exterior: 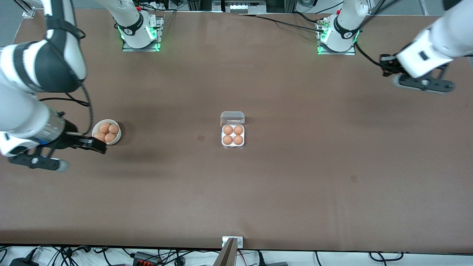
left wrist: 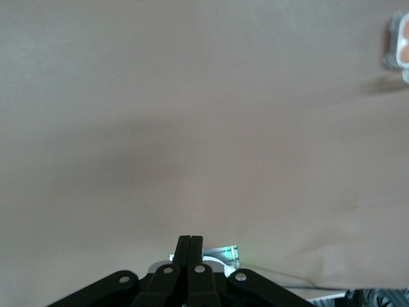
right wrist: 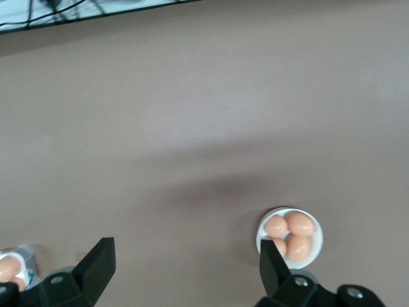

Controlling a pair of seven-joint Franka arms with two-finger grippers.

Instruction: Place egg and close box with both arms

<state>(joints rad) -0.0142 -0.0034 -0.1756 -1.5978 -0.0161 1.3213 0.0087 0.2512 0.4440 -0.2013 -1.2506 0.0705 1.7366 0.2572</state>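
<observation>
The box (exterior: 232, 135) sits mid-table with its clear lid (exterior: 232, 117) folded back, on the side farther from the front camera. Every cell holds a tan-orange egg (exterior: 228, 130). The box also shows at the edge of both wrist views (left wrist: 399, 38) (right wrist: 13, 265). My right gripper (exterior: 97, 145) (right wrist: 185, 248) hangs open and empty over the table just beside the white bowl (exterior: 97, 127). My left gripper (exterior: 384, 65) (left wrist: 190, 238) is shut on nothing, held high over the left arm's end of the table, far from the box.
The round white bowl (right wrist: 262, 238) holds several more eggs (exterior: 104, 128) toward the right arm's end of the table. Both arm bases (exterior: 140, 31) (exterior: 338, 37) stand along the table's edge farthest from the front camera. A metal bracket (exterior: 232, 242) sits at the edge nearest that camera.
</observation>
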